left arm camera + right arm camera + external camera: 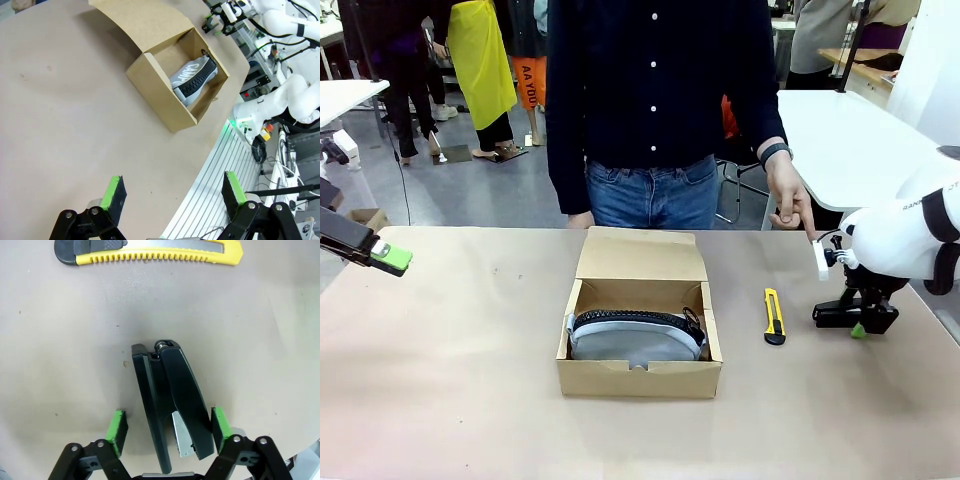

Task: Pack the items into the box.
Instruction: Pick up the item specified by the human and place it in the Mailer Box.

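The brown cardboard box (pixel 640 378) stands mid-table with its flap lid raised at the back. The grey zip pouch (pixel 635 338) lies inside it, black zipper edge up. In the left wrist view the box (pixel 160 92) and the pouch (pixel 192 80) sit well ahead. The black stapler (pixel 835 316) lies on its side on the table at the right. My right gripper (pixel 860 326) is lowered over it. In the right wrist view the stapler (pixel 172 390) lies between the green pads (pixel 118 430) of the right gripper (pixel 167 427), jaws closing, a gap on the left side. My left gripper (pixel 392 258) hovers open at the far left, and the left gripper (pixel 172 192) holds nothing.
A yellow-and-black utility knife (pixel 774 316) lies between the box and the stapler; it crosses the top of the right wrist view as the knife (pixel 150 254). A person stands at the far edge, one hand (pixel 790 205) hanging near the table's right rear.
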{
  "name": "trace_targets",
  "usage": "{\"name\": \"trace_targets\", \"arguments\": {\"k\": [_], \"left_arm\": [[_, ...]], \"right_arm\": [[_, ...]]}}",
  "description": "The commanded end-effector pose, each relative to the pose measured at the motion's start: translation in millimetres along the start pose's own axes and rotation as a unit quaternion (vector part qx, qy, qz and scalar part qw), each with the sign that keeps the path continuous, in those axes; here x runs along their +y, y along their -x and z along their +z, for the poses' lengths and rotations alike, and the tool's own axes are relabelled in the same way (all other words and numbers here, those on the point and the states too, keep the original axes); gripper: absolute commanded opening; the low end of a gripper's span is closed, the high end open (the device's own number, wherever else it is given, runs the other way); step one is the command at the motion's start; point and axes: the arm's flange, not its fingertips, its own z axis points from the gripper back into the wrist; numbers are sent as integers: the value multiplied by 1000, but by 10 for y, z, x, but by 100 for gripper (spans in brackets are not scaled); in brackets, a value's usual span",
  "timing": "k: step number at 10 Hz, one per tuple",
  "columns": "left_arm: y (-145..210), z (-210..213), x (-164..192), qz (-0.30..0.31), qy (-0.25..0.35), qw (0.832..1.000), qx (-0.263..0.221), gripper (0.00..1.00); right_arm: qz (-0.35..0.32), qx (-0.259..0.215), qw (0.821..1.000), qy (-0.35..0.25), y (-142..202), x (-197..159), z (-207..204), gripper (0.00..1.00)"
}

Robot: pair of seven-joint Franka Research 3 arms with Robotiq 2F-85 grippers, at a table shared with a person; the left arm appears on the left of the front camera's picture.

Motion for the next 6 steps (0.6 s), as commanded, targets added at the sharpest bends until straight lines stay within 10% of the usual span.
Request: {"name": "trace_targets", "arguments": {"k": [1,3,4,6], "left_arm": [[24,19,12,-7,-1,1000,0,100],[24,19,12,-7,-1,1000,0,100],[24,19,12,-7,-1,1000,0,100],[24,19,12,-7,-1,1000,0,100]], "right_arm": [[11,-7,1000,-8,19,-75,-12,0],[13,-7,1000,-12,11,-77,-14,0],[15,-7,1000,-14,7,-74,-13,17],[18,-10,1000,-18,5,-70,-16,0]]}}
